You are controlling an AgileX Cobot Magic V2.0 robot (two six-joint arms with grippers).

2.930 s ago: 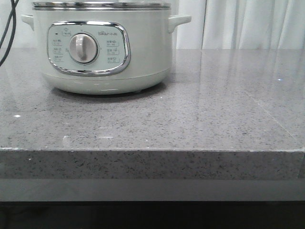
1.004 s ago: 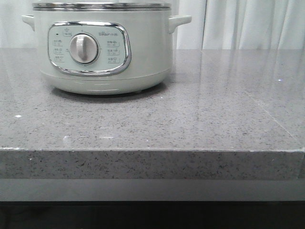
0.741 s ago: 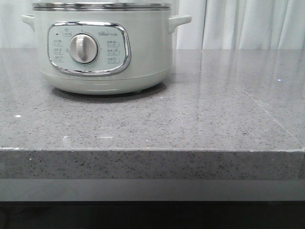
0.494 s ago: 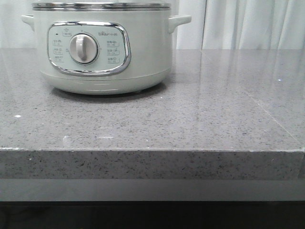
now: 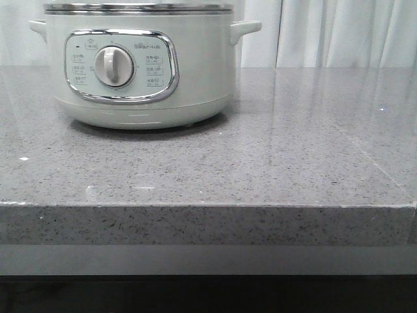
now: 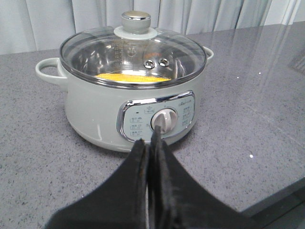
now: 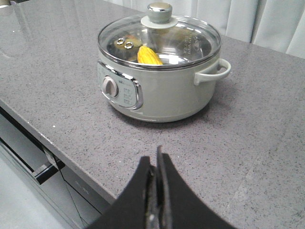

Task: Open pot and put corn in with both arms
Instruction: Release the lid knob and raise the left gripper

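Pot point(image 5: 137, 65): a large round pale grey-green electric cooker was recorded standing upright on the countertop, at about 10 o'clock from the centre of the front view. Its top edge was cut off by that view.
Steel rim point(image 5: 138, 8): a bright band was noted around the top of the pot body.
Control panel point(image 5: 121, 66): a chrome-framed panel with a round dial point(image 5: 114, 66) at its middle was seen on the wall facing the front camera.
Side handles: one was recorded at each side of the pot; the handle at 3 o'clock of the body point(image 5: 244, 29) was fully shown in the front view, the opposite one only in part.
Lid point(image 6: 133, 50): a glass lid with a pale collar and a metal-capped knob point(image 6: 136, 21) was seen seated on the rim. The pot was thus recorded as closed.
Corn point(image 7: 149, 56): a bright yellow cob was seen through the glass, lying inside the pot. It showed as a yellow strip in the left wrist view.
Left gripper point(image 6: 151, 143): the dark fingers were pressed together with nothing held between them. It was kept apart from the pot, in line with the dial.
Right gripper point(image 7: 156, 167): the fingers were brought tightly together and held nothing. It was well apart from the pot, above the countertop near its front edge.
Countertop point(image 5: 273, 163): a speckled grey stone slab was recorded.
Curtain point(image 5: 339, 32): pale folds were noted behind the slab.
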